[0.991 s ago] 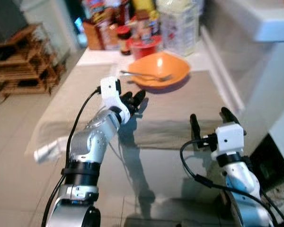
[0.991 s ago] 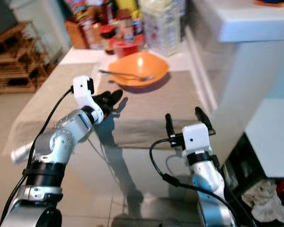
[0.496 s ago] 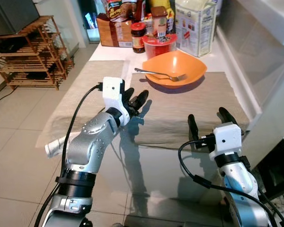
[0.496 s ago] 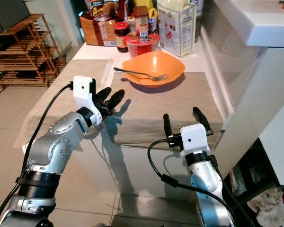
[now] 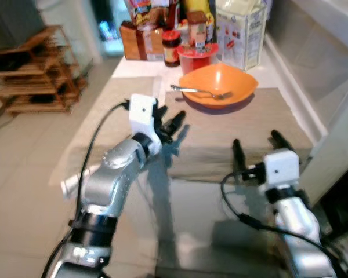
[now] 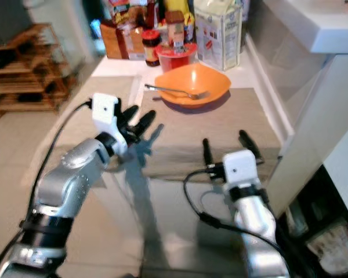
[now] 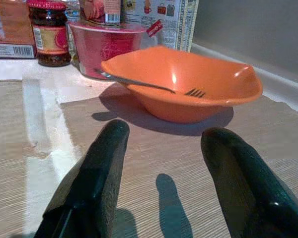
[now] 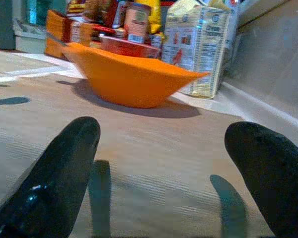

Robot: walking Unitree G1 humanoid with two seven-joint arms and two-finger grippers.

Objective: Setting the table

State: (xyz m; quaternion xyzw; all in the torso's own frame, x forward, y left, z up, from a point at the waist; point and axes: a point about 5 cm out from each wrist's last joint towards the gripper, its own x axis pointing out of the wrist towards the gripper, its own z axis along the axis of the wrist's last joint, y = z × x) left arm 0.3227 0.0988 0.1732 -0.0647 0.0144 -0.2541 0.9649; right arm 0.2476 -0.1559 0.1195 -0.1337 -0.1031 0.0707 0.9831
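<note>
Landmark: the shallow orange plastic bowl (image 5: 219,85), sitting on the far part of a beige woven placemat (image 5: 243,130) on the white table (image 5: 133,65).

Far left of the bowl, a slatted wooden rack (image 5: 37,72) is standing on the tiled floor (image 5: 17,174), blurred.

Left of the bowl, a second beige woven placemat (image 5: 113,110) is lying alongside the first, with a strip of bare table showing between them.

Left claw (image 5: 173,126) is hovering above the near left corner of the bowl's placemat, nearer the robot than the bowl and apart from it. Its two black fingers (image 7: 97,171) are standing spread, nothing between them, tips aiming toward the bowl.

A silver metal fork (image 5: 198,91) is resting in the bowl, tines inside, handle sticking out over the left rim.

Behind the bowl: a red plastic tub (image 7: 104,44) just beyond it, a dark glass jar with a red lid (image 7: 49,32) to the tub's left, brown packets (image 5: 140,40) further left, and a white printed carton (image 5: 239,35) to the tub's right. Labels too blurred to read.

Right claw (image 5: 256,148) is hanging over the near edge of the bowl's placemat, well short of the bowl and to its right. Its fingers (image 8: 57,166) are wide apart, gripping nothing.
</note>
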